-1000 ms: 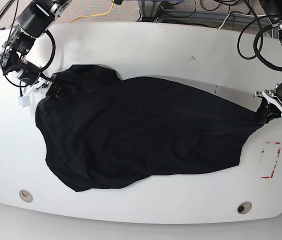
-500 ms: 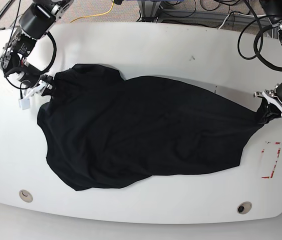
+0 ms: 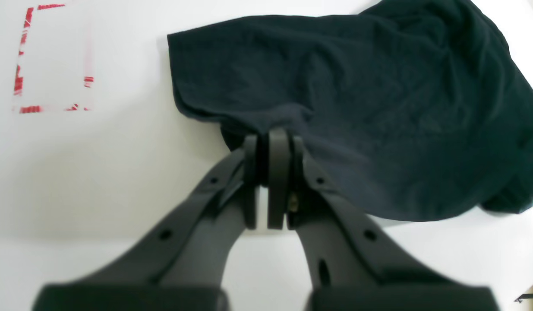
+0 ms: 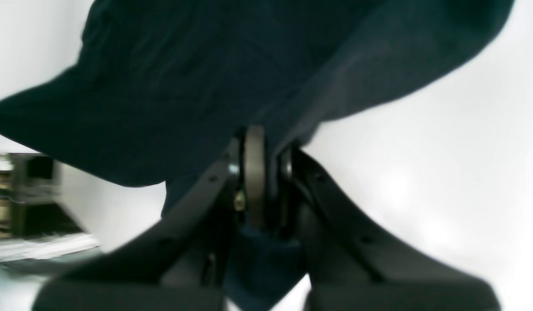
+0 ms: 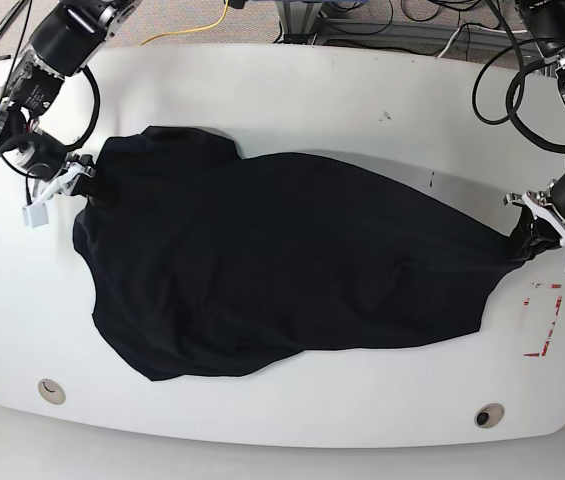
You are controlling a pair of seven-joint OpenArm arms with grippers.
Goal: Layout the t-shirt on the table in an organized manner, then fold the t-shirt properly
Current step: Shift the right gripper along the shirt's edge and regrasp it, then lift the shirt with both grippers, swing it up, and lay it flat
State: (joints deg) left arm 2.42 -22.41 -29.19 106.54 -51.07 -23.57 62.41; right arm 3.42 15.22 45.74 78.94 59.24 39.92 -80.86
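Observation:
The black t-shirt [image 5: 282, 260] lies stretched across the white table [image 5: 292, 90], pulled between my two grippers. My left gripper [image 5: 534, 232] is at the table's right side, shut on a bunched edge of the t-shirt [image 3: 335, 86]; its jaws [image 3: 270, 142] pinch the fabric. My right gripper [image 5: 80, 183] is at the table's left side, shut on the other end of the t-shirt [image 4: 249, 65]; the fabric runs between its jaws [image 4: 264, 151] and hangs down behind them.
A red tape rectangle outline [image 5: 545, 320] lies just in front of my left gripper, also in the left wrist view [image 3: 50, 60]. Two round grommet holes [image 5: 51, 390] [image 5: 488, 415] sit near the front edge. Cables lie beyond the table's far edge.
My right gripper has just closed on the shirt's end. My left gripper has shifted slightly toward the front, still holding its end.

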